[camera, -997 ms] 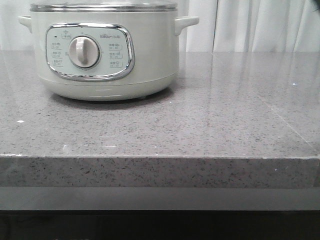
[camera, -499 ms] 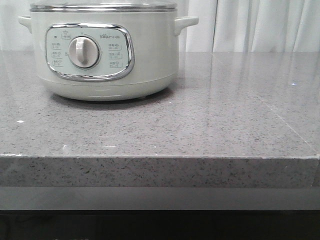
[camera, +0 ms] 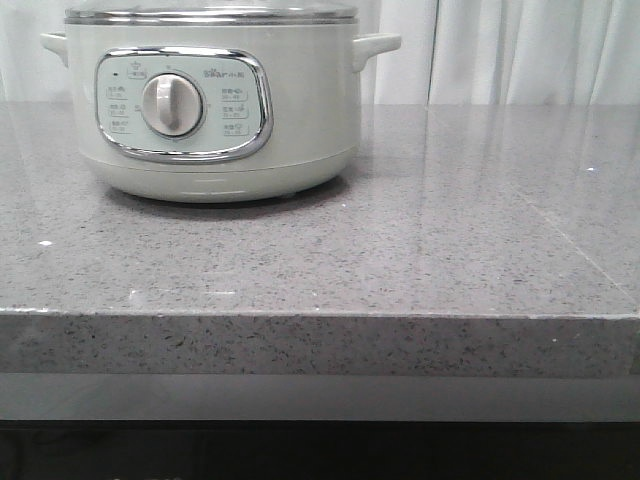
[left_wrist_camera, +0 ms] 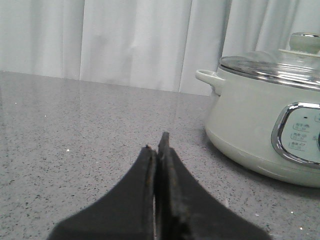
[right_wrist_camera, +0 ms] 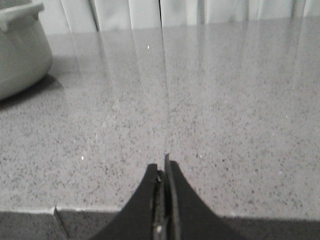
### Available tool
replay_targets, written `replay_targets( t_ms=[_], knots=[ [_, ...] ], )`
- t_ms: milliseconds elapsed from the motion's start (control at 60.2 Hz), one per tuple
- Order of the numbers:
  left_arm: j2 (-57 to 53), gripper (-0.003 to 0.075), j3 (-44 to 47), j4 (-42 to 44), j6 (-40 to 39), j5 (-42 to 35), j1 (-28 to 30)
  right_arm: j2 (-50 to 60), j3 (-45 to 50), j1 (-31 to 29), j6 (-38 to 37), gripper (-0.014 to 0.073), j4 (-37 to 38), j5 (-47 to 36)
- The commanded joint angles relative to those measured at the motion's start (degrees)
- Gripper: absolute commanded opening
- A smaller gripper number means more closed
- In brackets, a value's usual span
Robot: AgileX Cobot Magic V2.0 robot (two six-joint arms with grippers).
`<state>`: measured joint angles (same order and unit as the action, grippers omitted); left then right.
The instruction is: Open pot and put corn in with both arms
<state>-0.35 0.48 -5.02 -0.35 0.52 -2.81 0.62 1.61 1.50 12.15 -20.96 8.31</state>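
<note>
So the pot (camera: 210,110) is parked at about 10 o'clock on the grey speckled countertop (camera: 400,260) in the front view, way back near the white curtain (camera: 520,50); it's cream-white, sitting flat, with its chrome-framed control panel (camera: 184,103) facing the camera and the round dial (camera: 172,104) dead center in that panel; one small side handle (camera: 376,47) sticks out at the pot's 3 o'clock, the other barely peeks out at 9 o'clock; the steel rim runs across the very top edge of the shot, so you can't see much above it from there.

The left wrist view fills that in; the glass lid (left_wrist_camera: 272,65) is on the pot, seated in the steel rim, with its knob (left_wrist_camera: 304,42) poking up on top; so the pot's closed right now.

Left gripper (left_wrist_camera: 156,150) is pinched completely together, dark fingers pressed tip to tip with nothing between them; it's well above bare counter, well off to the side of the pot, not touching it.

Right gripper (right_wrist_camera: 164,167) is the same deal, fingers squeezed together and holding nothing; it sits above the front edge of the counter, with just a slice of the pot's wall showing far off at the corner of that view.

Can't find the corn in any of the three views; neither arm shows up in the front view either.
</note>
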Motion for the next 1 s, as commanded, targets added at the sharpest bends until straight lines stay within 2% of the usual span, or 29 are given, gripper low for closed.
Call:
replay_targets(
  t_ms=[0, 366, 565, 765, 881, 981],
  knots=[
    [-0.8, -0.002, 0.6, -0.5, -0.1, -4.8, -0.2, 1.2, -0.7, 0.3, 0.2, -0.0068, -0.4, -6.3],
    [-0.8, -0.002, 0.6, -0.5, -0.1, -4.8, -0.2, 1.2, -0.7, 0.3, 0.2, -0.0068, -0.4, -5.7],
    [-0.8, -0.002, 0.6, -0.5, -0.1, -4.8, -0.2, 1.2, -0.7, 0.3, -0.3, -0.0068, 1.7, -10.8],
    [-0.8, -0.002, 0.6, -0.5, -0.1, -4.8, -0.2, 1.2, -0.7, 0.3, -13.9, -0.0068, 18.2, -14.6],
    [-0.8, -0.002, 0.6, -0.5, -0.1, -4.8, -0.2, 1.2, -0.7, 0.3, -21.4, -0.0068, 20.5, -17.0],
    [-0.8, -0.002, 0.6, -0.5, -0.1, -4.8, -0.2, 1.2, -0.7, 0.3, -22.2, -0.0068, 20.5, -16.8]
  ],
)
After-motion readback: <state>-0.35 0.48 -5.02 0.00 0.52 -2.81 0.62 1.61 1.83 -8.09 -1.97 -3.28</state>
